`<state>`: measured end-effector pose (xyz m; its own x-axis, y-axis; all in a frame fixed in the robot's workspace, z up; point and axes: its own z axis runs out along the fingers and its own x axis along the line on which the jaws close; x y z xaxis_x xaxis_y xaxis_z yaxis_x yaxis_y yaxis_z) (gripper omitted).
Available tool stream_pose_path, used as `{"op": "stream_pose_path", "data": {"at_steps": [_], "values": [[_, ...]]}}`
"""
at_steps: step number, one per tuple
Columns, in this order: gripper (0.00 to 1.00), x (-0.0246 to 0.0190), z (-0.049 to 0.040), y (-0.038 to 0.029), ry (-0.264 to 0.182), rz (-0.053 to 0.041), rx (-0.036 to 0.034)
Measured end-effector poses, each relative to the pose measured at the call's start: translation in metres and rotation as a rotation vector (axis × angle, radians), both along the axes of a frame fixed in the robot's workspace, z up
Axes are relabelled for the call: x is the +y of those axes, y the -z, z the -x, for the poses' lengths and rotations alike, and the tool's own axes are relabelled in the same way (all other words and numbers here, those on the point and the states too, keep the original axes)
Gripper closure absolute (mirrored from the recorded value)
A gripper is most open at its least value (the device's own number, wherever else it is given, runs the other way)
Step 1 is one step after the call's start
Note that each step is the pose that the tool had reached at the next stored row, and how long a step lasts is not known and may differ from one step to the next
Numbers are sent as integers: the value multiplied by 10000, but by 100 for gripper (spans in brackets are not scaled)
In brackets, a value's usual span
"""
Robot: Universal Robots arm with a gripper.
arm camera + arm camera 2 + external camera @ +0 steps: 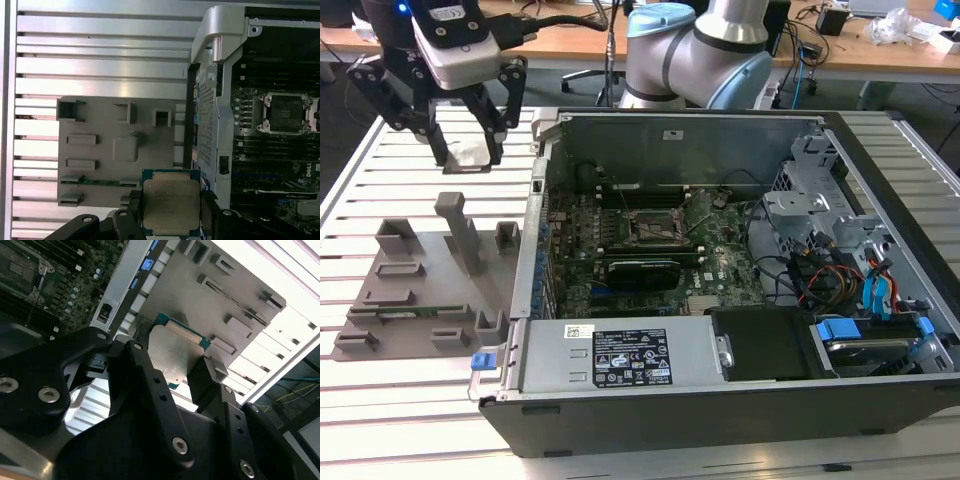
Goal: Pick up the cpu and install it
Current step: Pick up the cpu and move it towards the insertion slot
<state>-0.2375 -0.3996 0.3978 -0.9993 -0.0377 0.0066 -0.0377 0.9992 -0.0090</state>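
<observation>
One cpu point(171, 205) clamped in pincer point(468, 158), clear of grey holder plate point(420, 270)

The cpu point(171, 205) has a dull, faintly brushed silvery metal top over a glossy teal-green board edge, and it sits clamped between the matt black fingers point(207, 215) of the gripper point(170, 216). In the exterior view, at nine o'clock from the bare grey sheet-metal computer case point(660, 145), a matt grey plastic fixture point(430, 300) lies on the table point(380, 400) of smooth, satin aluminium slats. The motherboard point(720, 265) looks glossy green.
</observation>
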Motion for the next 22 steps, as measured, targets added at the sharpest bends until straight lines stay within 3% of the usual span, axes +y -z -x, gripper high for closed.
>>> {"op": "stream_pose_path", "data": {"at_steps": [4,22], "values": [[45,0,-122,8,0,-1,-1],[45,4,-468,33,1,0,-1]]}}
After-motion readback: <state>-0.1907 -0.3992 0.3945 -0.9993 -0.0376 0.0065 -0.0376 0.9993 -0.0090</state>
